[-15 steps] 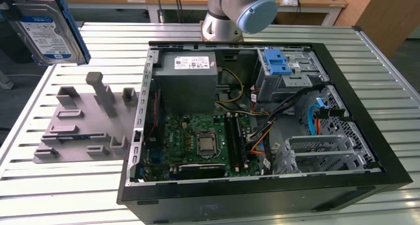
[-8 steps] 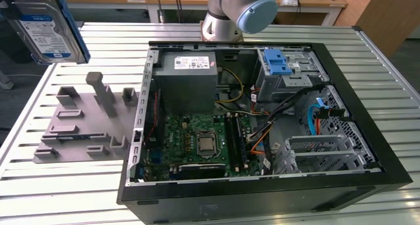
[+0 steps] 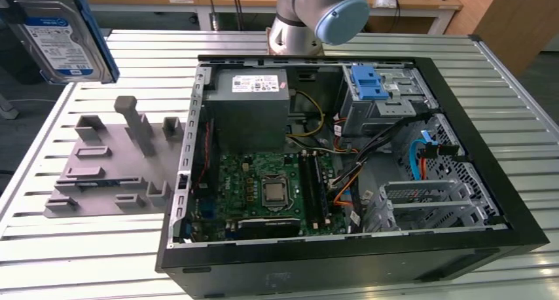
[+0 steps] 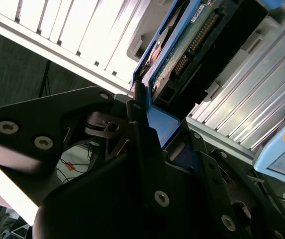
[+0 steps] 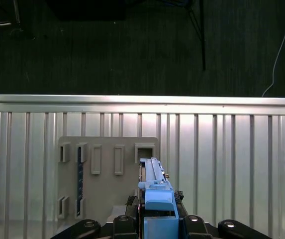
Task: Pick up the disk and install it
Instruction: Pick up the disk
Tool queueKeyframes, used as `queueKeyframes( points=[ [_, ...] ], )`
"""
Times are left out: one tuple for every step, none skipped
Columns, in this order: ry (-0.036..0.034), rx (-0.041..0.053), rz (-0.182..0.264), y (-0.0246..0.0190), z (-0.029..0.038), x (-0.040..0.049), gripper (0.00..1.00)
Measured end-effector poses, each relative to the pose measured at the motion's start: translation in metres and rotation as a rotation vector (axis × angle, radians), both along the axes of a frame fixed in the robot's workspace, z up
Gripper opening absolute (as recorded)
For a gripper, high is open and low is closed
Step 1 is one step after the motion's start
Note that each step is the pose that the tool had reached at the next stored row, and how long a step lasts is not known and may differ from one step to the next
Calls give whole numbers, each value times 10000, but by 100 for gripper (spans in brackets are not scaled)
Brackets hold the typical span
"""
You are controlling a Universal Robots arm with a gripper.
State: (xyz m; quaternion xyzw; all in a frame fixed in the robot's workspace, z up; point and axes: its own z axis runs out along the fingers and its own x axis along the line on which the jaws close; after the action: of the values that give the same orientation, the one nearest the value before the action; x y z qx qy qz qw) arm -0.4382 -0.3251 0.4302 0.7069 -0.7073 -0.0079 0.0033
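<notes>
The disk (image 3: 57,35), silver-grey with a white-and-blue label and a blue carrier frame, hangs in the air at the exterior view's upper left, above the table's edge. In the first wrist view the disk (image 5: 154,191) stands edge-on between the black fingers of my gripper (image 5: 158,219), which is shut on it. The second wrist view shows the disk (image 4: 182,45) from its connector end, with the gripper (image 4: 164,129) clamped on the blue frame. Directly below it lies the grey holder block (image 5: 107,174), apart from the disk.
The open computer case (image 3: 489,149) lies on the slatted metal table (image 3: 52,261). Its drive cage with a blue latch (image 3: 371,84) sits at the far right. The grey holder block (image 3: 114,162) with upright posts stands left of the case. The arm's base (image 3: 315,15) is behind the case.
</notes>
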Motion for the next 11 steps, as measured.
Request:
queueKeyframes(
  points=[
    [1, -1, 0, 0, 5, 0, 36],
    [1, -1, 0, 0, 10, 0, 36],
    [1, 0, 0, 0, 14, 0, 36],
    [1, 0, 0, 0, 18, 0, 36],
    [1, 0, 0, 0, 22, 0, 36],
    [1, -1, 0, 0, 26, 0, 36],
    [0, 0, -1, 0, 29, 0, 36],
    [0, 0, 0, 0, 32, 0, 36],
    [1, 0, 0, 0, 36, 0, 36],
    [0, 0, 0, 0, 39, 0, 36],
    [1, -1, -1, 0, 43, 0, 36]
  ],
)
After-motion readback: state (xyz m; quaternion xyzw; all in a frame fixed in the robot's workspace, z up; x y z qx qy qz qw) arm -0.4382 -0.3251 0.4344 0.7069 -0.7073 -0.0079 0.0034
